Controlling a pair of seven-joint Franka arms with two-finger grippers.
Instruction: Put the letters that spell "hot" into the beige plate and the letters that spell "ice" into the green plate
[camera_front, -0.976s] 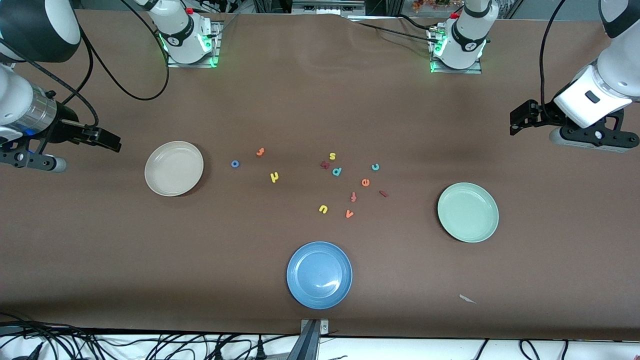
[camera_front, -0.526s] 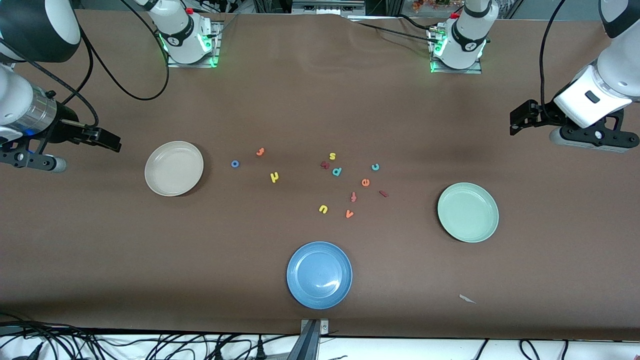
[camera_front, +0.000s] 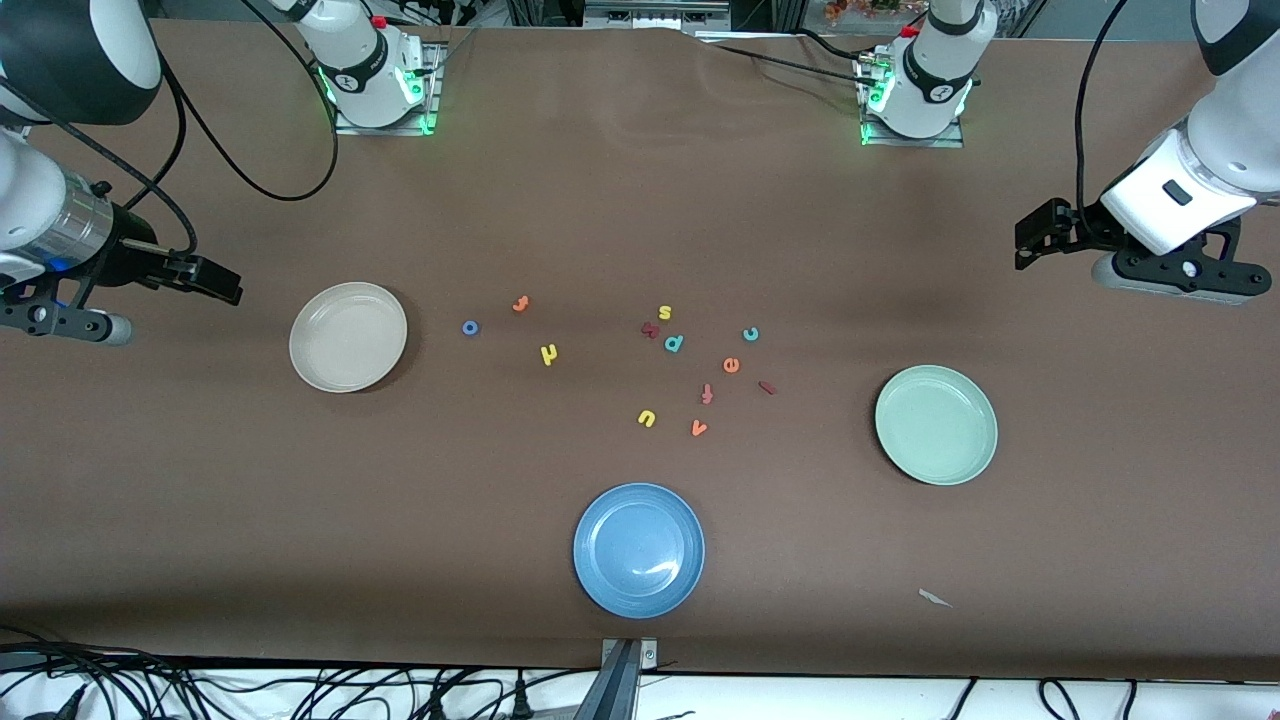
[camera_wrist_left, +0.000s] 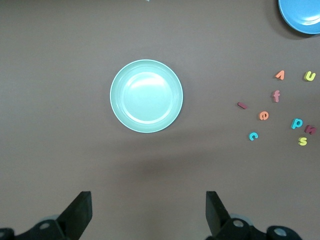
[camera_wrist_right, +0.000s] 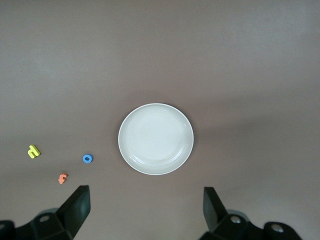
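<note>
The beige plate (camera_front: 348, 337) (camera_wrist_right: 156, 139) and the green plate (camera_front: 936, 424) (camera_wrist_left: 146, 96) both lie bare on the brown table. Beside the beige plate are the blue o (camera_front: 470, 327) (camera_wrist_right: 87, 158), orange t (camera_front: 520, 303) (camera_wrist_right: 62, 178) and yellow h (camera_front: 548, 354) (camera_wrist_right: 33, 151). Closer to the green plate lie the teal c (camera_front: 751, 334) (camera_wrist_left: 253, 136), orange e (camera_front: 731, 365) (camera_wrist_left: 263, 116) and dark red i (camera_front: 767, 387) (camera_wrist_left: 242, 105). My right gripper (camera_front: 228, 285) (camera_wrist_right: 146, 196) hangs open and holds nothing at its end of the table, short of the beige plate. My left gripper (camera_front: 1030, 243) (camera_wrist_left: 147, 200) is open and holds nothing too, over bare table near the green plate.
A blue plate (camera_front: 639, 550) sits near the front edge. Other letters lie among the middle cluster: yellow s (camera_front: 665, 312), teal p (camera_front: 674, 343), a dark red letter (camera_front: 650, 329), red-orange f (camera_front: 707, 394), yellow u (camera_front: 646, 418), orange v (camera_front: 699, 428). A paper scrap (camera_front: 935, 598) lies nearer the front camera than the green plate.
The left arm has shifted very slightly toward the table's middle. The right arm, the letters and the plates have not moved.
</note>
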